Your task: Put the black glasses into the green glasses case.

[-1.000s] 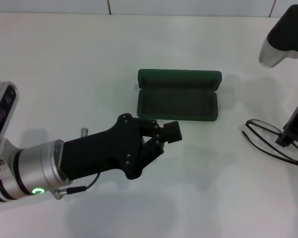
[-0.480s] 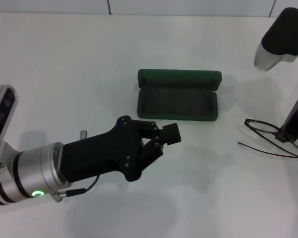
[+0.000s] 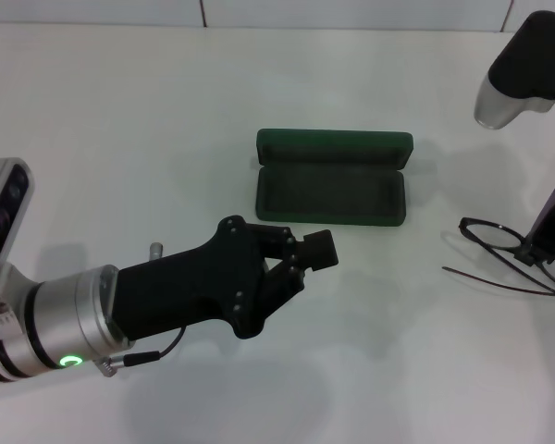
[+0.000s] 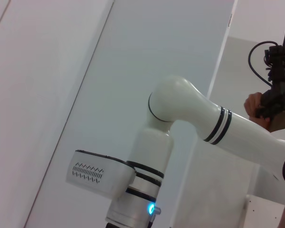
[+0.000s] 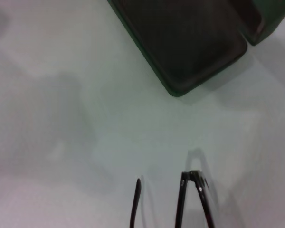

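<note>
Still resting at the tabletop's right edge, the glasses [image 3: 504, 242] are gripped by the right gripper [image 3: 548, 242] for carrying to the open case [image 3: 331, 190]; the left gripper [image 3: 301, 259] is parked, clenched.

The black glasses [image 3: 516, 252] run off the head view's edge, well to the side of the green glasses case [image 3: 333, 181]. The right claw [image 3: 548, 242] covers part of their frame and is itself cut off, its grip unreadable.
</note>
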